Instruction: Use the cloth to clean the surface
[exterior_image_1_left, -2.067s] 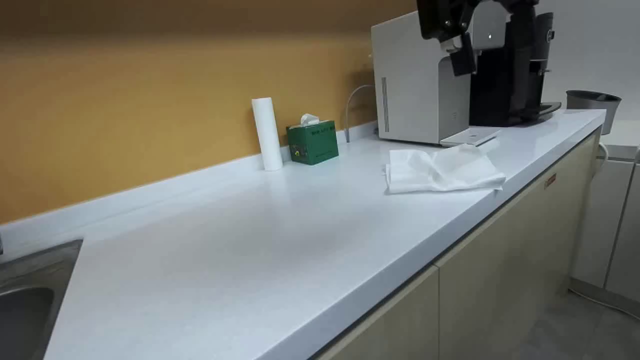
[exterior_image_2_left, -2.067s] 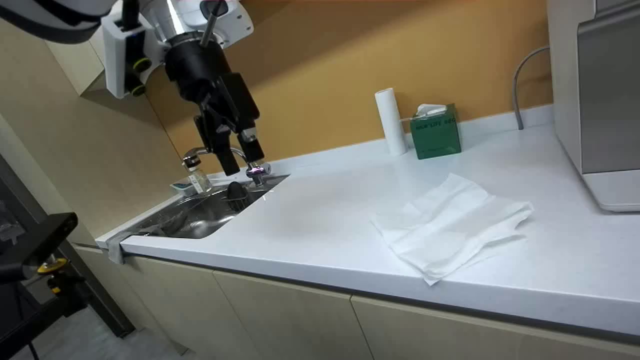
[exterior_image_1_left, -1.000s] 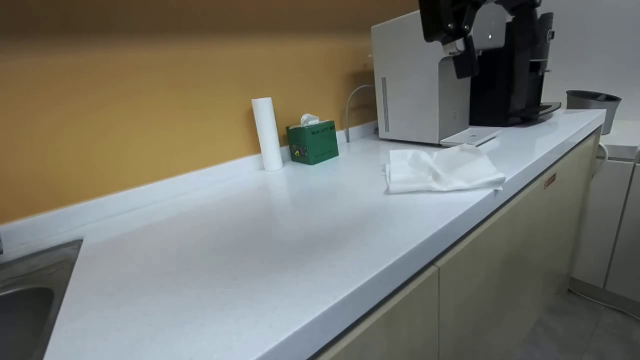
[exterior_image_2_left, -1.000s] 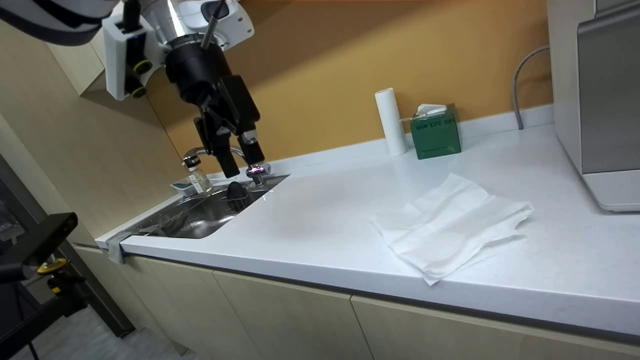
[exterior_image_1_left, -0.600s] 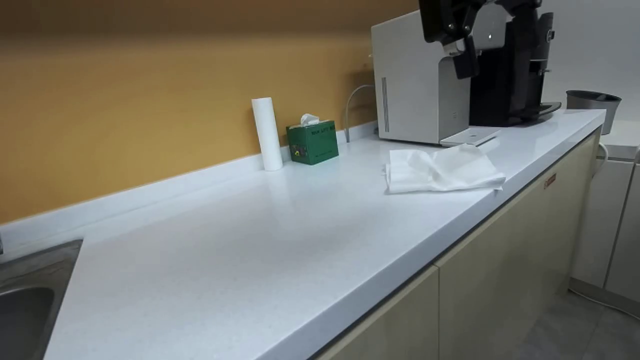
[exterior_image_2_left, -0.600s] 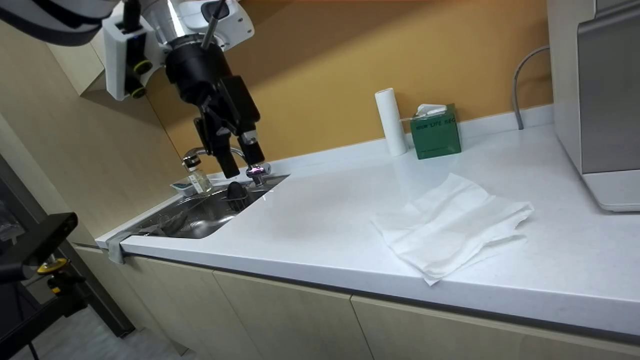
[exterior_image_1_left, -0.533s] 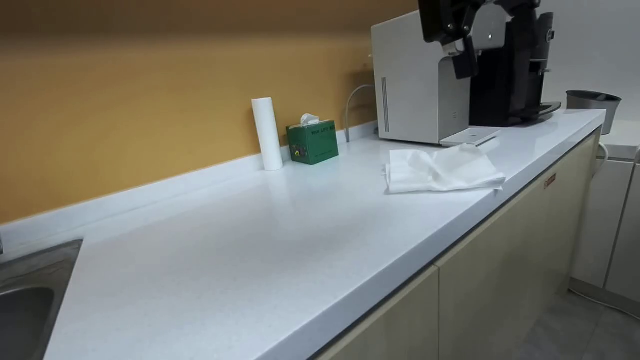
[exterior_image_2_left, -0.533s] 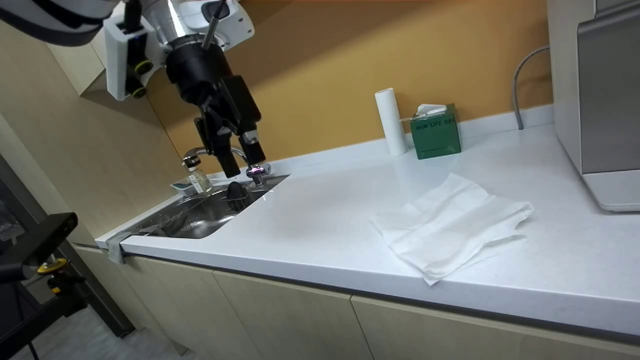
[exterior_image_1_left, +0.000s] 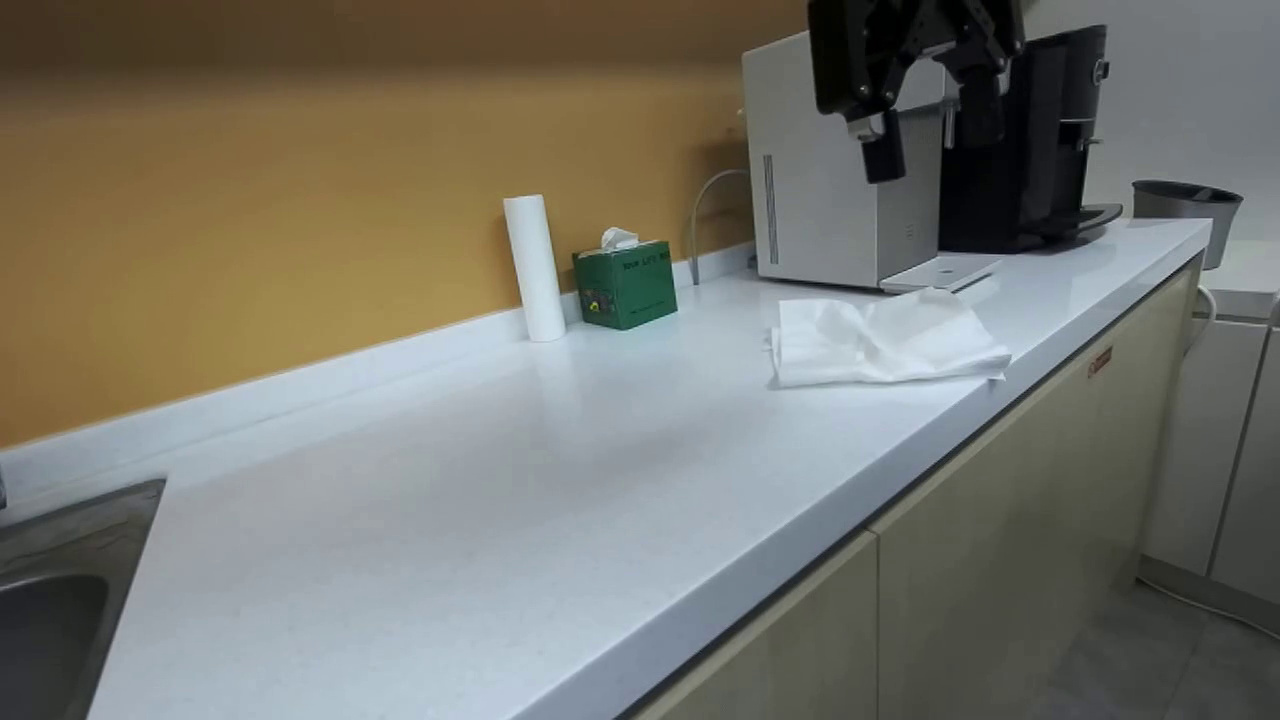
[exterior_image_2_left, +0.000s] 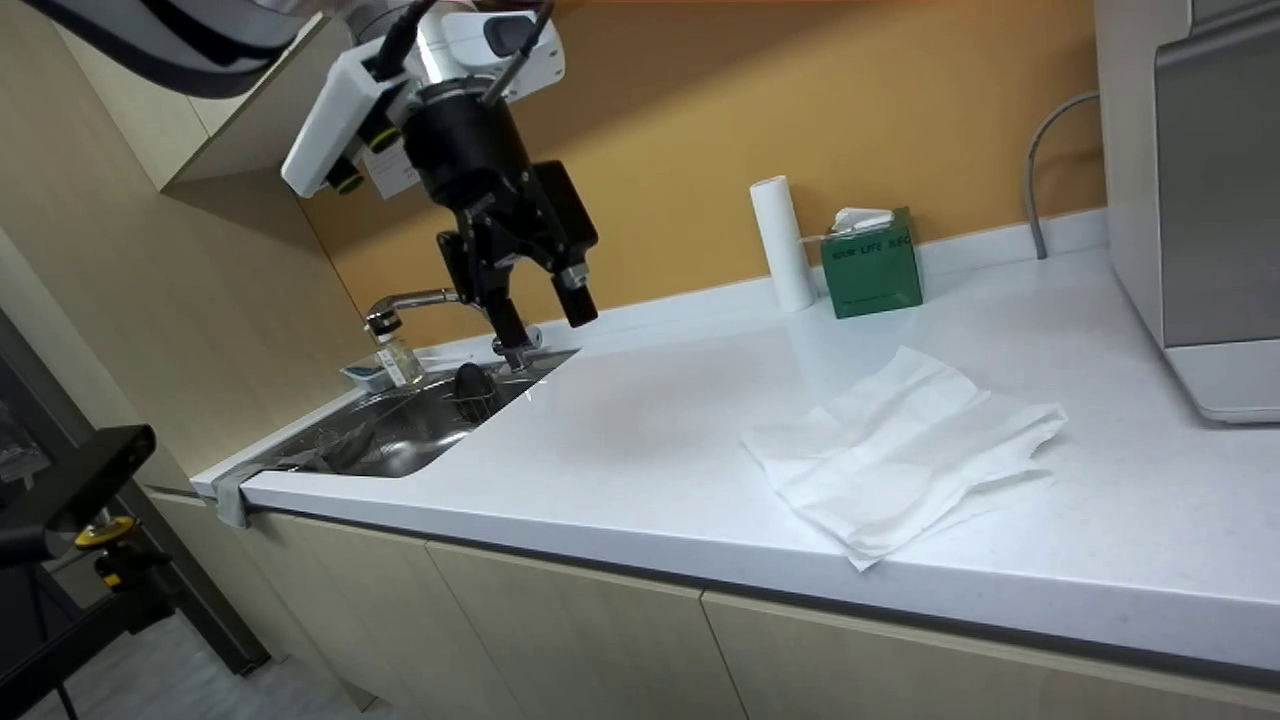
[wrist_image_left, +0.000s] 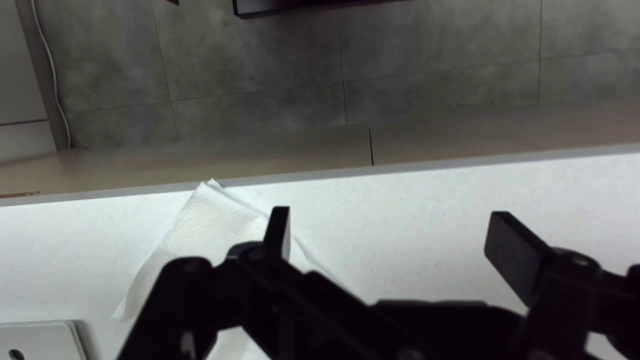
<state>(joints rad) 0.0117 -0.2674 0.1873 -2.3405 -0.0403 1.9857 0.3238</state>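
"Cloth (exterior_image_2_left: 905, 460), white and rumpled: where did it lie?"

"It lay spread on the white countertop (exterior_image_2_left: 650, 430), at the front, with one corner reaching the front edge (exterior_image_2_left: 600, 540). In the wrist view, part of it was hidden behind the gripper (wrist_image_left: 390, 225)."

"And how was the gripper configured?"

"It was spread wide. Its two black fingers (wrist_image_left: 277, 232) stood well apart, and it had hold of nothing. One finger overlapped the cloth in the wrist view; in both exterior views the gripper hung above the countertop, apart from the cloth."

"Which objects stood along the low back edge (exterior_image_2_left: 680, 308)?"

"A white paper roll (exterior_image_2_left: 783, 245), on end, and just beside it a green tissue box (exterior_image_2_left: 870, 275) with a white tissue (exterior_image_2_left: 862, 219) protruding from its top. A grey hose (exterior_image_2_left: 1034, 170) rose near the edge, farther along. The mustard-yellow wall (exterior_image_2_left: 700, 120) formed the background."

"What marked the two ends of the countertop?"

"Toward one end, a steel sink (exterior_image_2_left: 425, 440) was set into it, with a tap (exterior_image_2_left: 420, 299) and a clear bottle (exterior_image_2_left: 400, 362) near its rear. Toward the other, a pale grey machine (exterior_image_1_left: 820, 170) stood near the cloth; in an exterior view, a black machine (exterior_image_1_left: 1045, 150) was seen just beyond it, and a grey container (exterior_image_1_left: 1188, 205) past the end."

"And below?"

"Pale wooden cabinet doors (exterior_image_2_left: 600, 610) lined the front, above a grey tiled floor (wrist_image_left: 280, 65)."
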